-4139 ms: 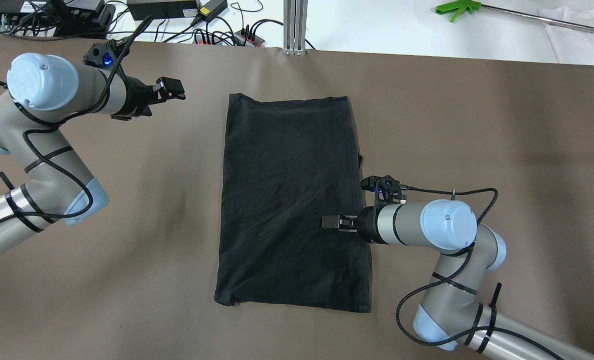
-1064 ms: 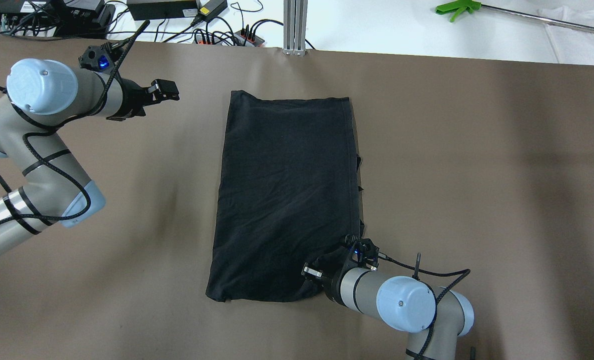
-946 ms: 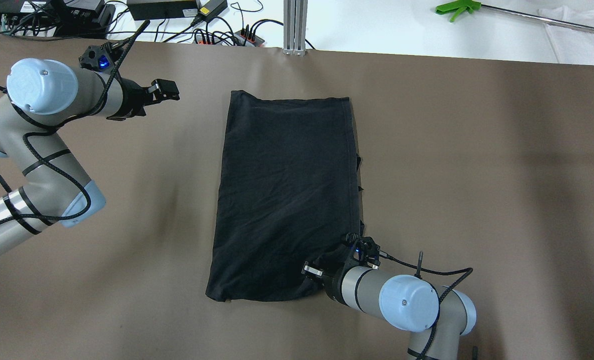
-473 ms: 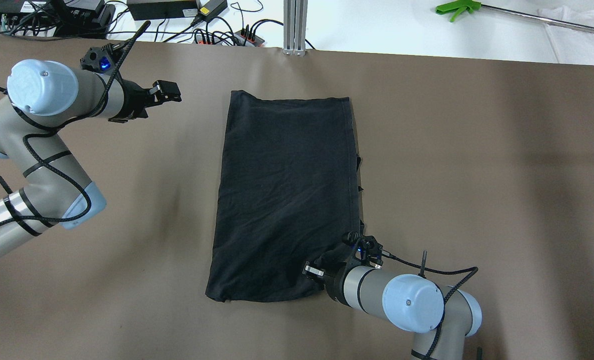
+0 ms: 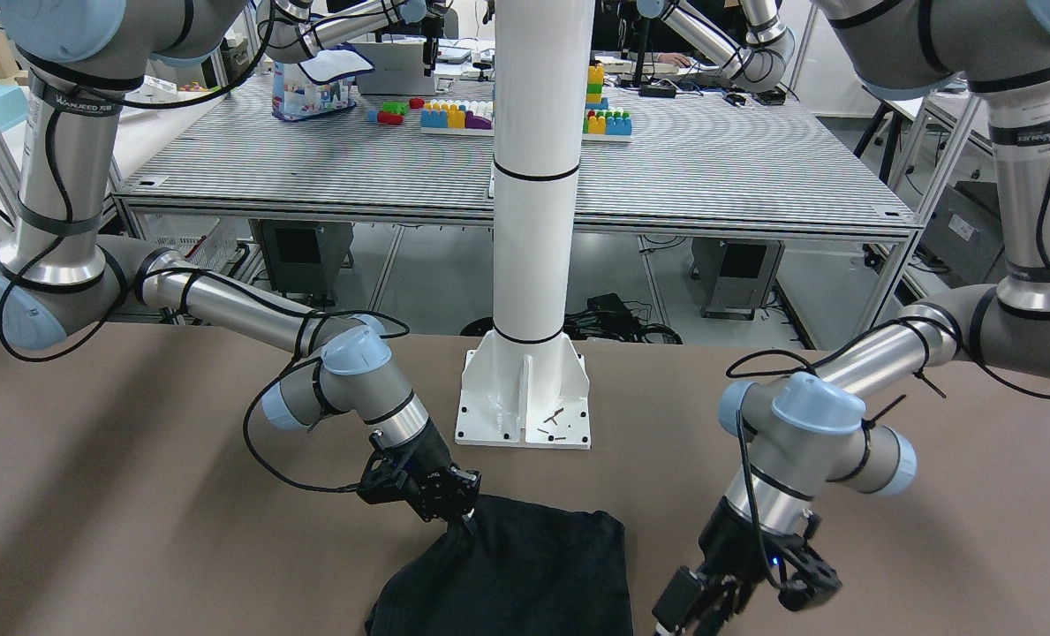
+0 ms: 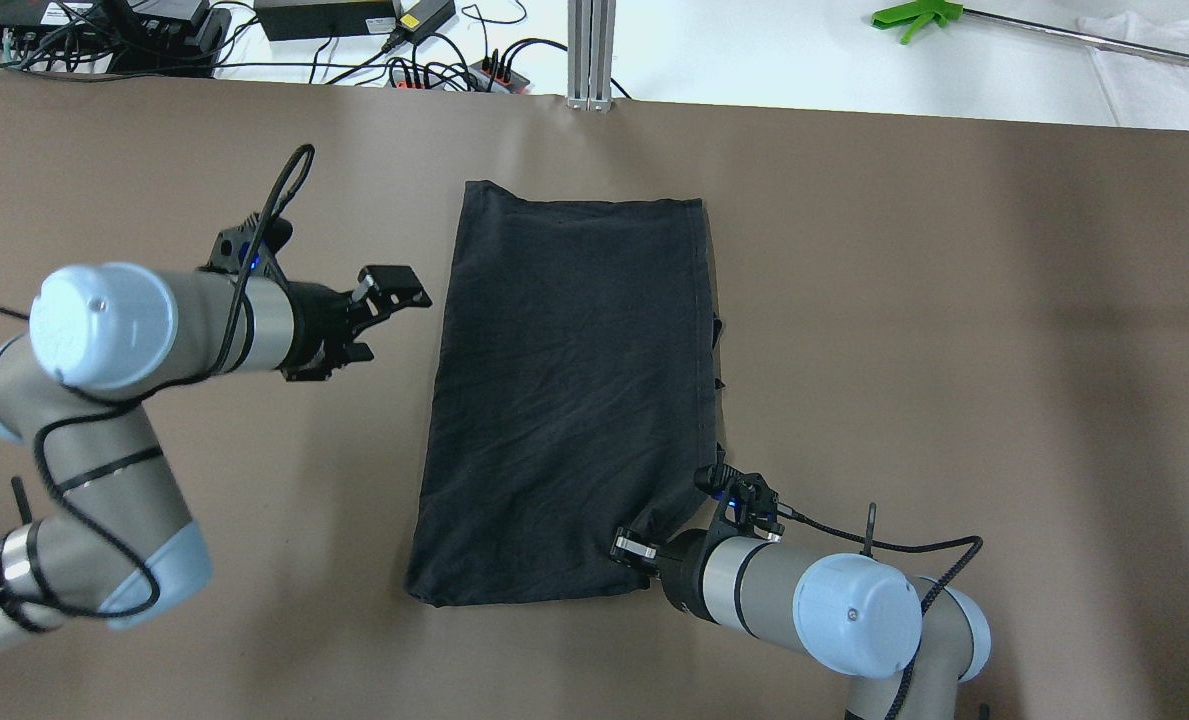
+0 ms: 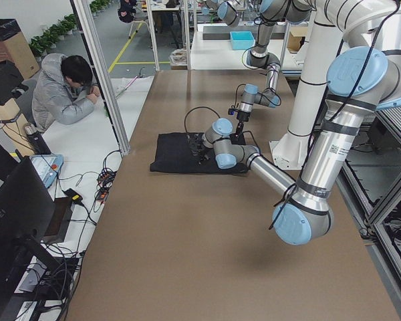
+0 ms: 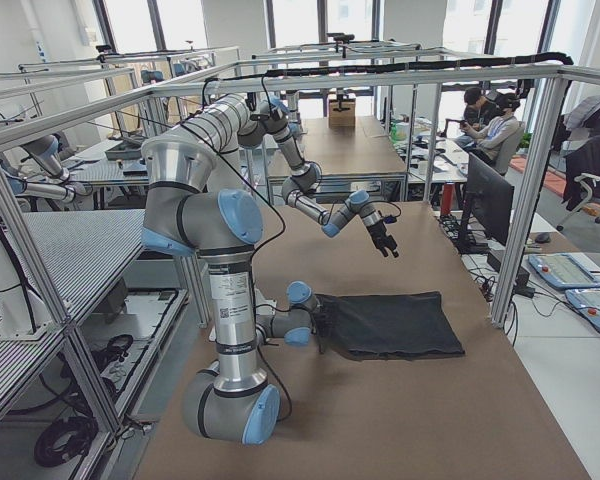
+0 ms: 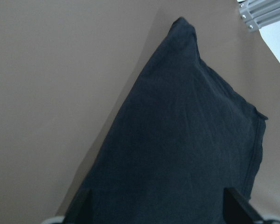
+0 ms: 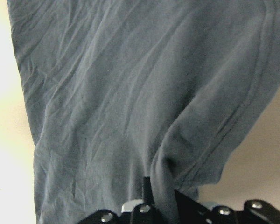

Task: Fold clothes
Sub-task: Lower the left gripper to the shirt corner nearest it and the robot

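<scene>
The black cloth [image 6: 564, 390] lies flat in the middle of the brown table, long side running away from me. My right gripper [image 6: 634, 552] is shut on its near right corner, which is bunched up between the fingers in the right wrist view [image 10: 161, 186]. My left gripper [image 6: 386, 305] is open and empty, just off the cloth's left edge, nearer its far end. The left wrist view looks along the cloth [image 9: 191, 140] towards its far corner. In the front view the cloth [image 5: 525, 574] lies before the white post, with the right gripper [image 5: 452, 514] at its corner.
The white post's base plate [image 5: 525, 402] stands at the table's near edge. An aluminium post [image 6: 590, 55], cables and power bricks [image 6: 354, 25] and a green tool [image 6: 914, 15] lie beyond the far edge. A person [image 7: 67, 93] sits at the side.
My left arm has swung in from the far left to the cloth's left edge. My right gripper, earlier at the right hem's middle, has moved to the near right corner and closed on it.
</scene>
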Controlling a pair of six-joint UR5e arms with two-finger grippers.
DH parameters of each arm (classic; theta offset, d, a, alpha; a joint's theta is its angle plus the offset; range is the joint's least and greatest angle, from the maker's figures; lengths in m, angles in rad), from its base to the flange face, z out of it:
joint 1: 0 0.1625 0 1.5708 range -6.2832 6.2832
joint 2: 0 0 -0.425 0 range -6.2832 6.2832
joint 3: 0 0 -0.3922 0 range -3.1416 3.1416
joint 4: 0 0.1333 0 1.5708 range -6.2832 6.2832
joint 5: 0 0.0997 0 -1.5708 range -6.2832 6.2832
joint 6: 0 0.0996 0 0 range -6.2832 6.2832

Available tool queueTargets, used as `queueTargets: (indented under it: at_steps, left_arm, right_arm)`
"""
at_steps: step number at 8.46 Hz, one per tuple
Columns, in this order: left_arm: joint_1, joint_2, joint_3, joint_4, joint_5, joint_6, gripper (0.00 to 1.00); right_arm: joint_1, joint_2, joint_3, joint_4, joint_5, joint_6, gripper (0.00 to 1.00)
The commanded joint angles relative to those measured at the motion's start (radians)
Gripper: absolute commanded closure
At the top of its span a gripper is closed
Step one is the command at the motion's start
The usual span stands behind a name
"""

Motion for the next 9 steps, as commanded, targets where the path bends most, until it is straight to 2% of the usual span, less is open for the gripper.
queueTargets:
  at_steps: [1,2,3,5,9]
  left_arm:
    - [0.21,0.19,-0.206,-0.013,0.142,-0.107,0.0]
    - [0.314,0.221,-0.191,-0.144,0.257,-0.114,0.0]
    - [0.376,0.257,-0.192,-0.178,0.323,-0.114,0.0]
    - [0.458,0.268,-0.152,-0.179,0.403,-0.114,0.0]
    - [0.528,0.252,-0.086,-0.179,0.465,-0.114,0.0]
  right_arm:
    - [-0.002,-0.009,0.024,0.001,0.005,0.0,1.0]
    - [-0.002,-0.009,0.023,0.001,0.002,-0.002,1.0]
    - [-0.003,-0.009,0.023,0.001,0.0,-0.002,1.0]
    - [-0.006,-0.007,0.02,0.003,-0.003,-0.003,1.0]
    - [-0.005,-0.006,0.017,0.001,-0.004,-0.003,1.0]
